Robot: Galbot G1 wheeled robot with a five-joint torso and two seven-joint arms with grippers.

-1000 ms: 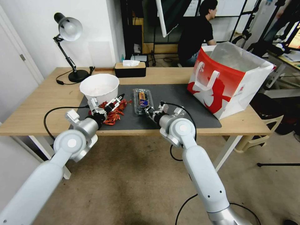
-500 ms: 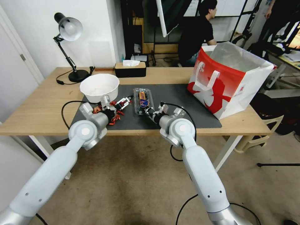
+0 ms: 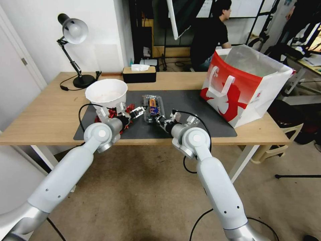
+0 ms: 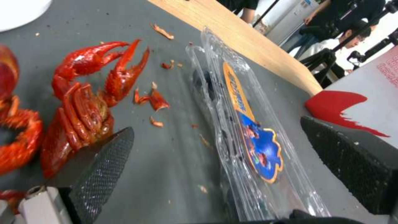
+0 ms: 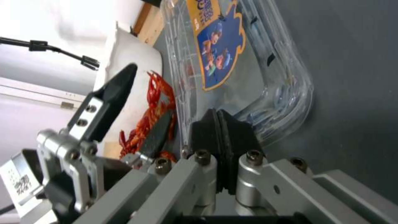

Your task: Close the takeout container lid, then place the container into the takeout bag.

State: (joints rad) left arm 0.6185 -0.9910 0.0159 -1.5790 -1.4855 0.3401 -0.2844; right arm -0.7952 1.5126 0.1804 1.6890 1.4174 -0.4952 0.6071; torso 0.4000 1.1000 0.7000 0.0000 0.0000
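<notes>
We see left gripper [image 3: 137, 111] spread wide, holding nothing, low over dark mat [image 3: 187, 100], its pads either side of takeout container's left edge; crayfish [image 4: 89, 102] just beside one pad. Takeout container [image 3: 152, 107] lies flat mid-mat, lid [image 4: 253, 133] down, its label blue-and-orange with cartoon figures, writing unreadable to us. Right gripper [image 3: 158, 119] pressed together at container's near corner, pads [image 5: 222, 137] touching each other; whether plastic is pinched, we cannot tell. Takeout bag [image 3: 244, 83] stands open at mat's right end, well apart.
</notes>
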